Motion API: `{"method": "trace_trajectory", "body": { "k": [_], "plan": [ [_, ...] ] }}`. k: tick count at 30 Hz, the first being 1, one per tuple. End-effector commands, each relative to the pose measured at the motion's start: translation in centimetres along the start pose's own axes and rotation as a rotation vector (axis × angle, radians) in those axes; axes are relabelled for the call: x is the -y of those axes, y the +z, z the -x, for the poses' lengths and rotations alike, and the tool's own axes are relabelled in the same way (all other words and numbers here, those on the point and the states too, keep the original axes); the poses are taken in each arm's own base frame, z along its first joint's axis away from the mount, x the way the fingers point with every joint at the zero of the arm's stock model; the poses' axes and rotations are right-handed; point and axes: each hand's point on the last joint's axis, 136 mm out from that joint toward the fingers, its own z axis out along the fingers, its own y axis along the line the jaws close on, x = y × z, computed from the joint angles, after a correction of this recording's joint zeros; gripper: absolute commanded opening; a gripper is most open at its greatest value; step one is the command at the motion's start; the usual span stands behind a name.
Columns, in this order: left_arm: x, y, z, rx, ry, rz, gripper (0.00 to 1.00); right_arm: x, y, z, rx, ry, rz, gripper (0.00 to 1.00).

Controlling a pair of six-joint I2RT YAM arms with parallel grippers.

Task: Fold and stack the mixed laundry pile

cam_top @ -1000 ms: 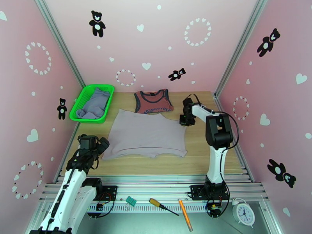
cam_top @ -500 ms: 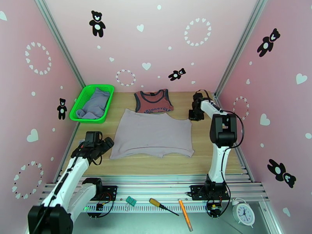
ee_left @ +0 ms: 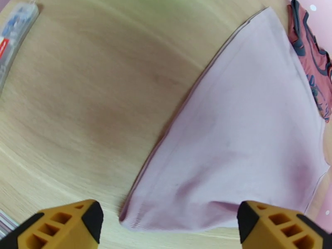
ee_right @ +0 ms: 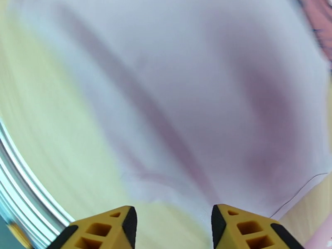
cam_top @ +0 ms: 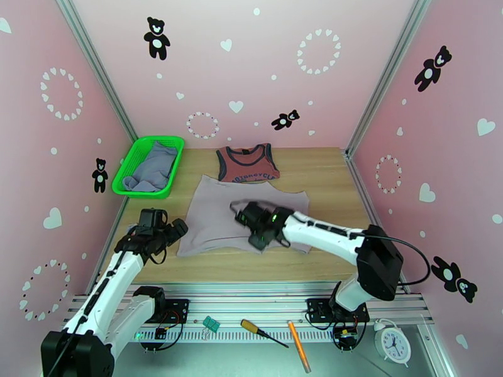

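Note:
A pale grey-lilac shirt (cam_top: 214, 212) lies spread flat mid-table. Behind it lies the rust-red top (cam_top: 247, 163) with dark trim. A blue-grey piece (cam_top: 153, 168) sits in the green basket (cam_top: 126, 183) at the far left. My left gripper (cam_top: 173, 232) hovers at the shirt's near left corner. In the left wrist view it (ee_left: 170, 227) is wide open over that corner of the shirt (ee_left: 240, 133). My right gripper (cam_top: 246, 220) hangs low over the shirt's middle. In the right wrist view its jaws (ee_right: 172, 229) stand apart over the cloth (ee_right: 199, 100), holding nothing.
Pink walls close in the table on three sides. On the near rail lie a screwdriver (cam_top: 264, 332), an orange pen (cam_top: 298, 345), a green clip (cam_top: 211, 323) and a small clock (cam_top: 393, 344). Bare wood shows to the right of the shirt.
My right arm has let go at the shirt's far right corner and swung left and nearer, over the shirt's middle, its jaws opening. The shirt shifted slightly right. The left gripper edged closer.

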Motion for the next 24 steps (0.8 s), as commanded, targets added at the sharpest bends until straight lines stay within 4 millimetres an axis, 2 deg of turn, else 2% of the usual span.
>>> {"method": "trace_trajectory", "body": {
  "k": [1, 4, 8, 18, 22, 24],
  "plan": [
    [1.0, -1.1, 0.8, 0.008, 0.027, -0.009, 0.91, 0.1, 0.6, -1.8, -0.069, -0.065, -0.053, 0.55],
    [1.1, -1.4, 1.1, 0.021, 0.028, -0.008, 0.91, -0.6, 1.0, -2.1, -0.087, -0.104, -0.035, 0.55],
    [0.9, -1.2, 0.8, 0.009, 0.025, -0.002, 0.91, -1.2, 1.7, -1.3, -0.086, -0.133, -0.013, 0.55],
    [1.0, -0.8, 0.8, -0.007, 0.024, 0.004, 0.91, -1.8, 4.7, 0.0, -0.125, -0.164, -0.001, 0.53],
    [1.0, -0.4, 0.6, -0.021, 0.023, 0.008, 0.91, -2.0, 5.3, 0.2, -0.131, -0.165, 0.004, 0.5],
    [1.0, -0.2, 0.4, -0.029, 0.02, 0.006, 0.91, -2.0, 5.5, 0.1, -0.138, -0.166, 0.001, 0.44]
  ]
}}
